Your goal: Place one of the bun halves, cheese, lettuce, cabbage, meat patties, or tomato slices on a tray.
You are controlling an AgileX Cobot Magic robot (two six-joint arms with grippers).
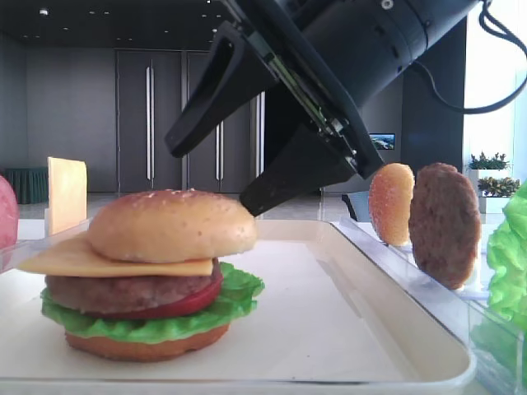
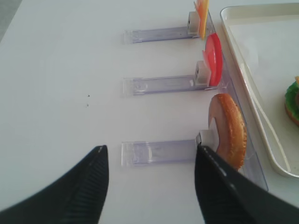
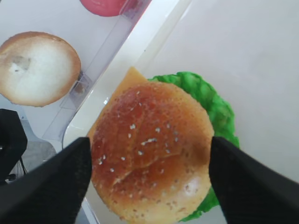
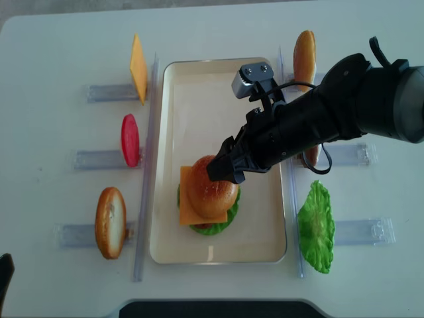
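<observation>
Bun top [image 3: 152,154] fills lower centre of the right wrist view, seated on the cheese [image 1: 78,259] stack on the tray [image 1: 346,329]. Right gripper [image 3: 149,172] wide open, straddling it without contact (left gripper [image 2: 149,186] open too). Risk: a fingertip clipping the dome on retreat would topple the stack.
</observation>
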